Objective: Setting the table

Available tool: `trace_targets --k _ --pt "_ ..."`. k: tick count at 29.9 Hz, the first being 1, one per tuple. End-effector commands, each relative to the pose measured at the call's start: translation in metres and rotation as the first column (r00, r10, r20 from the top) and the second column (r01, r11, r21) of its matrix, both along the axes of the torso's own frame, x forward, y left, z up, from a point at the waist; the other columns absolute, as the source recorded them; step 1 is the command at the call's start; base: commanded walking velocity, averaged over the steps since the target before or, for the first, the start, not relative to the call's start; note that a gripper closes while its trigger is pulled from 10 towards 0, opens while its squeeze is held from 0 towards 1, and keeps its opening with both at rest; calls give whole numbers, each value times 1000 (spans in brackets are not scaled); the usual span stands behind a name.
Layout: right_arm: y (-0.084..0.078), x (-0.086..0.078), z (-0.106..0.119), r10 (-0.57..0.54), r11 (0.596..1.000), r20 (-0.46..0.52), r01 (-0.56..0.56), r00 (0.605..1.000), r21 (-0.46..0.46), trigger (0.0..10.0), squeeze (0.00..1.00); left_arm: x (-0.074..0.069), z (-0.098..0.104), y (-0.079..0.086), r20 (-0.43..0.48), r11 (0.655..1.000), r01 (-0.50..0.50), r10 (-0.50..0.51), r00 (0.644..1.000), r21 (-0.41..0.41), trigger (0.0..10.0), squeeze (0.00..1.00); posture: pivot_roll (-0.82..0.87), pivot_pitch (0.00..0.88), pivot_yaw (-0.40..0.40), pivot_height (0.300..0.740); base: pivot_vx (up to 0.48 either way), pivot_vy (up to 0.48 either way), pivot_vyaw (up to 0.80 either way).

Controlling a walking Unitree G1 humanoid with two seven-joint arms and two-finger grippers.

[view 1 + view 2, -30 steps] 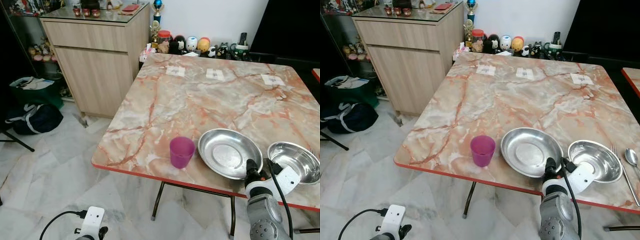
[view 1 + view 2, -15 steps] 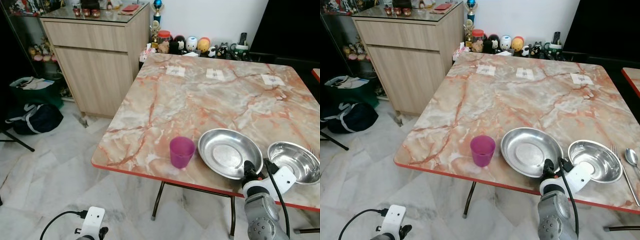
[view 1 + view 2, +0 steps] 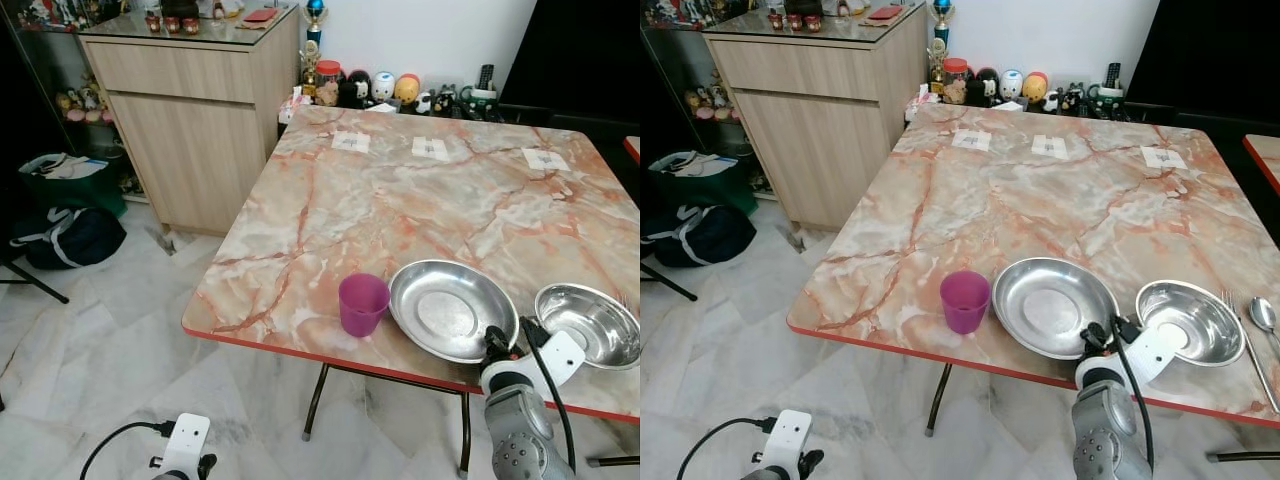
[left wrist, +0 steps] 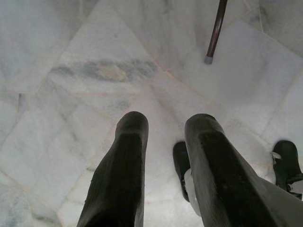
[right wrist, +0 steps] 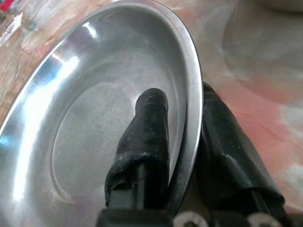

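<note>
My right gripper [image 5: 182, 142] pinches the plate [image 3: 452, 308] rim, one finger inside, one outside. Plate sits on table [image 3: 400, 200] btwn cup [image 3: 362, 304] & bowl [image 3: 588, 322]. Left gripper [image 4: 165, 156] hangs over floor, fingers apart.

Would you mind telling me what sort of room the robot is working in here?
Most likely a home dining area: a marble-patterned table holds a steel plate, a steel bowl and a purple cup, and a wooden sideboard stands against the wall. The right gripper grips the plate's rim.
</note>
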State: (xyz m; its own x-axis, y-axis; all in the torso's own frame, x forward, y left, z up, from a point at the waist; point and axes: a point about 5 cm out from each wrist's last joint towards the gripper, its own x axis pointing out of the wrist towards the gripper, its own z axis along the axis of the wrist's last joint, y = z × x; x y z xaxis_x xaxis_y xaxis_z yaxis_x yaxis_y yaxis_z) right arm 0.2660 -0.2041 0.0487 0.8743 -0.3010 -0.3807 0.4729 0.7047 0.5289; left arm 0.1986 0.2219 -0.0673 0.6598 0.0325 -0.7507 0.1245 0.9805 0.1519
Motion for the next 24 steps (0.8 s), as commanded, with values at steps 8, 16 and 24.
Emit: trace_targets --k 8,16,24 --pt "-3 -1 -1 -41 997 -11 40 999 -60 0 0 -5 -3 1 -33 1000 6 -6 999 -5 10000 0 84 0 -31 740 0 0 0" --pt "-6 7 35 -65 981 236 105 970 -161 0 0 -4 -3 0 -29 1000 7 -7 1000 -2 10000 0 86 0 -32 740 0 0 0" --pt "4 13 69 21 967 432 91 902 -237 0 0 -4 -3 -1 -24 1000 4 -4 1000 3 10000 0 85 0 -32 740 0 0 0"
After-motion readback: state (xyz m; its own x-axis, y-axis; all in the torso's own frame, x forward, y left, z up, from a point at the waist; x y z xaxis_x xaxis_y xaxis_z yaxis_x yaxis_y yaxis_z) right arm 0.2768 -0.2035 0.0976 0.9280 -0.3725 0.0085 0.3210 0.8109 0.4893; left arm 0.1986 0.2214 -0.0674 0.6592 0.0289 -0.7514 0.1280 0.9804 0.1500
